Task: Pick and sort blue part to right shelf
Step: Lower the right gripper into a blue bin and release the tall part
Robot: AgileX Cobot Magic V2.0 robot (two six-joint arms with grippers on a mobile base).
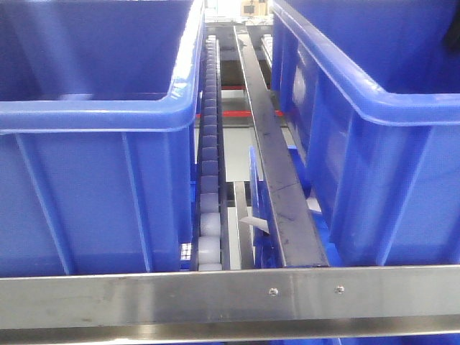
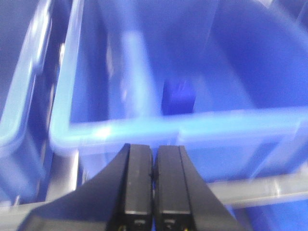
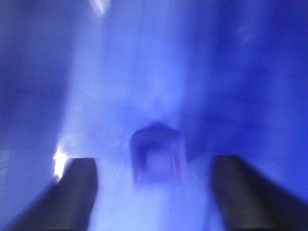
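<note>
The right wrist view is blurred. In it the blue part (image 3: 156,154), a squat block with sloped shoulders, rests on the floor of a blue bin (image 3: 240,72). My right gripper (image 3: 155,161) is open inside that bin, its dark fingers (image 3: 77,192) wide on either side of the part and touching nothing. My left gripper (image 2: 153,154) is shut and empty, hovering before the rim of another blue bin (image 2: 168,127). The right shelf shows in the front view as a steel front rail (image 1: 230,295) with a roller track (image 1: 208,180). Only a dark bit of a gripper appears in the front view, at the top right edge.
Two large blue ribbed bins (image 1: 93,180) (image 1: 388,144) stand on the shelf, with a dark metal divider bar (image 1: 277,165) between them. In the left wrist view a small dark blue block (image 2: 178,96) lies inside the bin; its kind is unclear. A second bin (image 2: 19,110) sits at the left.
</note>
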